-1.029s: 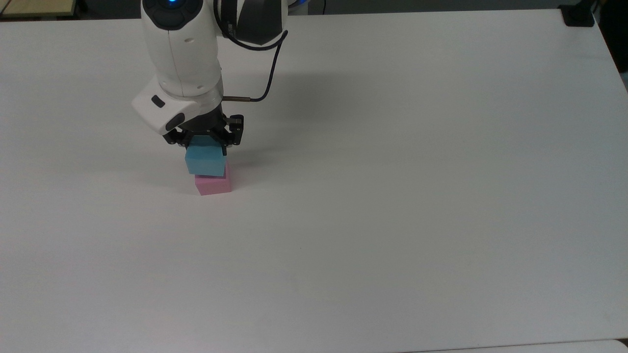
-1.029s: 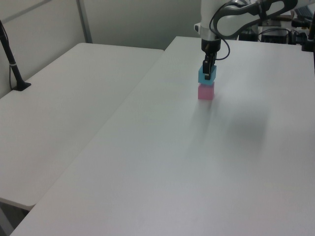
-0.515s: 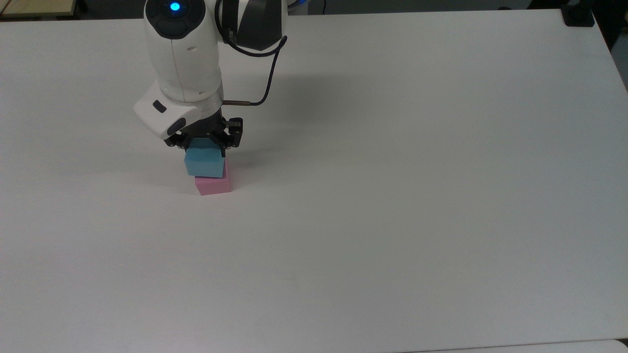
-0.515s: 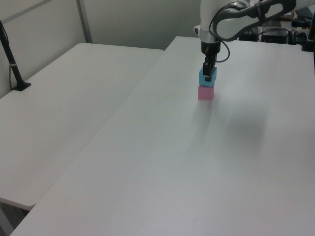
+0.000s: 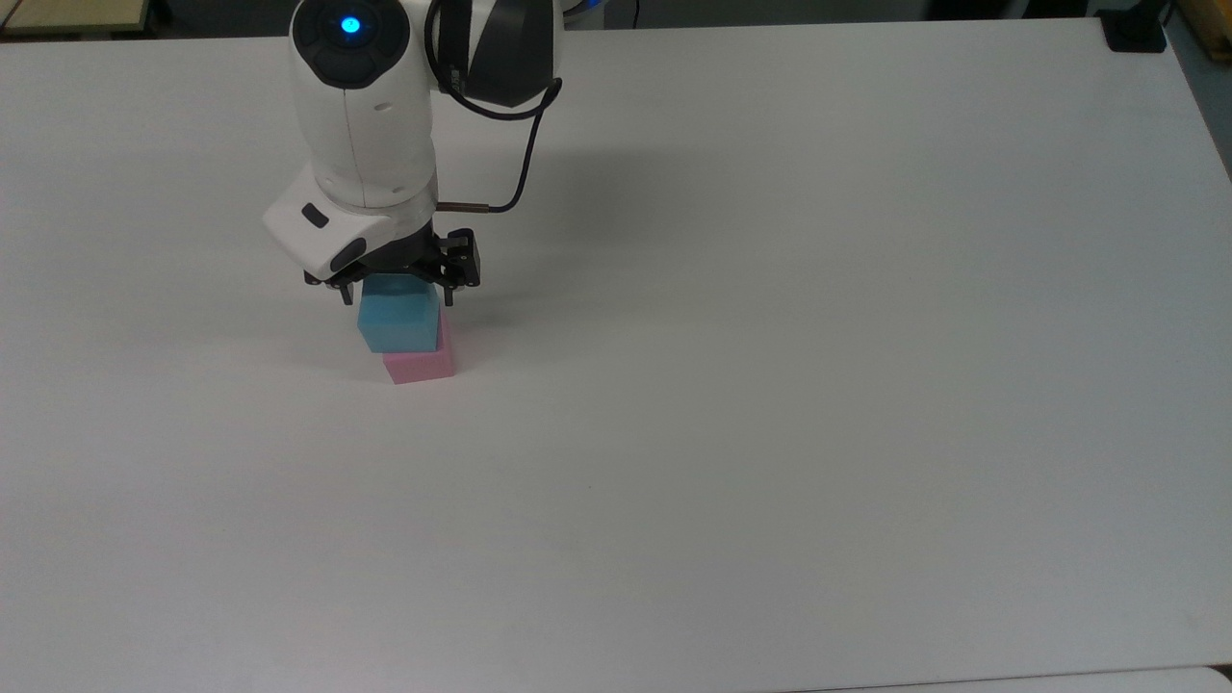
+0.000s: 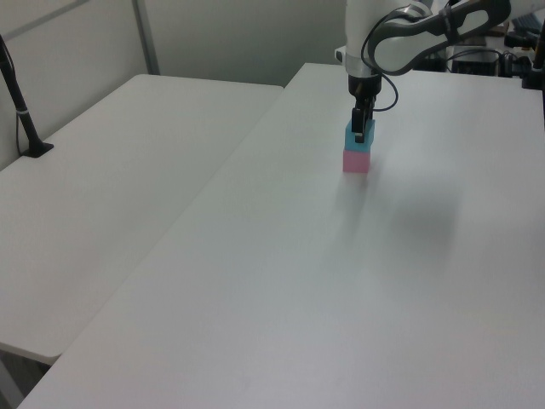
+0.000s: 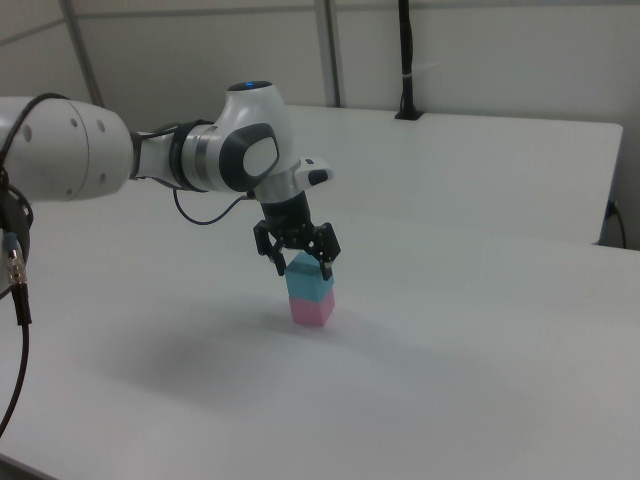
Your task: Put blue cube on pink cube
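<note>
Sky-blue blue cube upright atop pastel pink cube, slightly offset toward the top view's left.

This is looking like a robotics lab or test room. A white Franka arm is standing on a broad, plain white table, and a second white table is sitting just beside that table with a narrow seam between them. Beyond the second table, pale partition walls with metal posts are closing in the space, and a black pole mount is clamped at its edge.
</note>
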Controlling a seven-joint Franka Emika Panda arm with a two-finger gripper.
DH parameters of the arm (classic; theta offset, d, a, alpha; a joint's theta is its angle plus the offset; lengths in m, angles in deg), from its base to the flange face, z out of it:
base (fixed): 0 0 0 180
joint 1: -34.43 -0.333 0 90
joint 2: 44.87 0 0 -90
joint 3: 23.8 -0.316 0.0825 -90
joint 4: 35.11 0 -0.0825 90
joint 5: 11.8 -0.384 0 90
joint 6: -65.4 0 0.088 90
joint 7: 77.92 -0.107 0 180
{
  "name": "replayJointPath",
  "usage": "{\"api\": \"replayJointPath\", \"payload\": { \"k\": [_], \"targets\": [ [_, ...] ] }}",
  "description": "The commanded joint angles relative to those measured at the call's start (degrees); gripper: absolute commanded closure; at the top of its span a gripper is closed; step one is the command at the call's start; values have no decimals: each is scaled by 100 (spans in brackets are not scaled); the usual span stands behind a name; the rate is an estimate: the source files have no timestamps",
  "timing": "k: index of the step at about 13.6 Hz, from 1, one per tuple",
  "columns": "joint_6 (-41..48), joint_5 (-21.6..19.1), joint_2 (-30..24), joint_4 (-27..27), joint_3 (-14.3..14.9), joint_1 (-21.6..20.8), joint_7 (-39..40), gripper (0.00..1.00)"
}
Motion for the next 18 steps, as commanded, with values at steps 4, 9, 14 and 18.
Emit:
{"api": "replayJointPath", "payload": {
  "k": [4, 9, 14, 18],
  "targets": [
    [58, 29, -293, 68, 31, -18, -79, 0],
    [1251, -33, -1242, 156, 22, -18, -842, 0],
    [2536, -578, -2306, 297, 136, -105, -1212, 0],
    [2687, -578, -2623, 235, 503, -675, -1748, 0]
  ]
}}
